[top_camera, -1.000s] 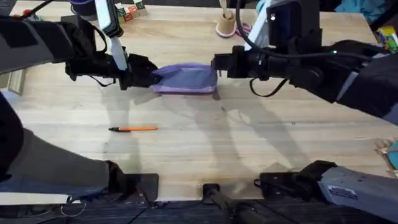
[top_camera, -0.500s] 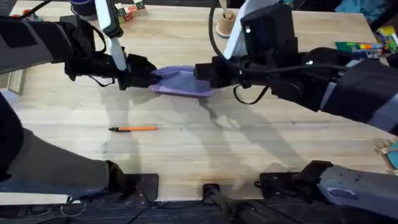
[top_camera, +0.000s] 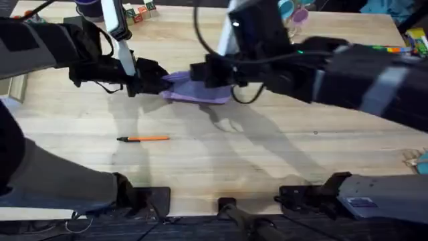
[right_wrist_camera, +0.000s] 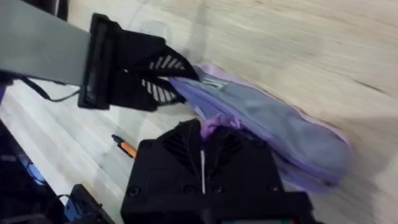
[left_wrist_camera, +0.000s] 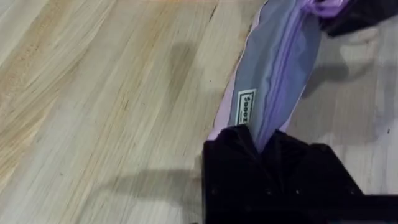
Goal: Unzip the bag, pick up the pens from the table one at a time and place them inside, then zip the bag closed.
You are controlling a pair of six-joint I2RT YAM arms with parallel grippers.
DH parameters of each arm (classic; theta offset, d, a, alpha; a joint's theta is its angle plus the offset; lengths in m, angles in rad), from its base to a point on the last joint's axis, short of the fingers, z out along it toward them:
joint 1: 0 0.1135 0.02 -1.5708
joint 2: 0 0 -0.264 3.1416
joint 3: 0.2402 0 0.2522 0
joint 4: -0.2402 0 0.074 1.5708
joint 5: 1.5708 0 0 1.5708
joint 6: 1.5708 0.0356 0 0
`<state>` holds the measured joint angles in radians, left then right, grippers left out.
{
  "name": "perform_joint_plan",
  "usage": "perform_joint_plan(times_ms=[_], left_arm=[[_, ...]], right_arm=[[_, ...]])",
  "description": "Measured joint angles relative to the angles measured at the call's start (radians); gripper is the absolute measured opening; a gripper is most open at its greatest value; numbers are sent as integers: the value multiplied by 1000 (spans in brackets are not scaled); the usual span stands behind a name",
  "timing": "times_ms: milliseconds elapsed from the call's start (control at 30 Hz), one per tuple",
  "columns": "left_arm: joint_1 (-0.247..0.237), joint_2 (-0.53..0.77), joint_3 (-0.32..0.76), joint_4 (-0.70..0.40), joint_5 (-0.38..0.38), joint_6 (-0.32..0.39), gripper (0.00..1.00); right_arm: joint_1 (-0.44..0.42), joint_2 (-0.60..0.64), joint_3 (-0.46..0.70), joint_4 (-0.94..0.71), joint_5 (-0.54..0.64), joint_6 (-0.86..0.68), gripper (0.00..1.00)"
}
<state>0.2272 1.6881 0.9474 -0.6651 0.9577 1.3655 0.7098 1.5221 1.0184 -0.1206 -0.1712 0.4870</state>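
The lavender bag (top_camera: 195, 94) lies on the table (top_camera: 267, 154) at the back middle. My left gripper (top_camera: 158, 79) is shut on the bag's left end, and the fabric shows pinched between its fingers in the left wrist view (left_wrist_camera: 258, 138). My right gripper (top_camera: 200, 72) reaches across over the bag's top, close to the left gripper, and is shut on the purple zip pull (right_wrist_camera: 214, 124). The bag (right_wrist_camera: 273, 127) stretches away behind it. An orange pen (top_camera: 144, 138) lies alone on the table nearer the front left; its end shows in the right wrist view (right_wrist_camera: 126, 147).
Small coloured blocks (top_camera: 141, 11) sit at the table's back left edge. Bright items (top_camera: 416, 39) lie at the far right, and a teal object (top_camera: 422, 165) at the right edge. The right arm spans the back right of the table.
My right gripper has slid left along the bag's top, from its right end to near the left gripper. The left gripper and the orange pen have stayed put.
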Motion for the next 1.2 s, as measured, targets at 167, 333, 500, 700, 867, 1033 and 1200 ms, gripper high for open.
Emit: perform_joint_plan(times_ms=[167,333,500,700,867,1033,1200], left_arm=[[2,0,0,1,0,0,43],[2,0,0,0,0,0,43],[2,0,0,-2,0,1,43],[3,0,0,-3,0,0,43],[3,0,0,-3,0,0,43],[3,0,0,-3,1,1,43],[2,0,0,0,7,1,43]], right_arm=[[58,158,148,-2,0,4,30],[101,243,233,-1,-1,4,30],[132,276,262,-5,11,4,30],[135,276,265,-9,19,4,30],[134,276,267,-15,18,2,49],[132,262,279,-83,14,-44,302],[128,185,280,-215,-14,-102,964]])
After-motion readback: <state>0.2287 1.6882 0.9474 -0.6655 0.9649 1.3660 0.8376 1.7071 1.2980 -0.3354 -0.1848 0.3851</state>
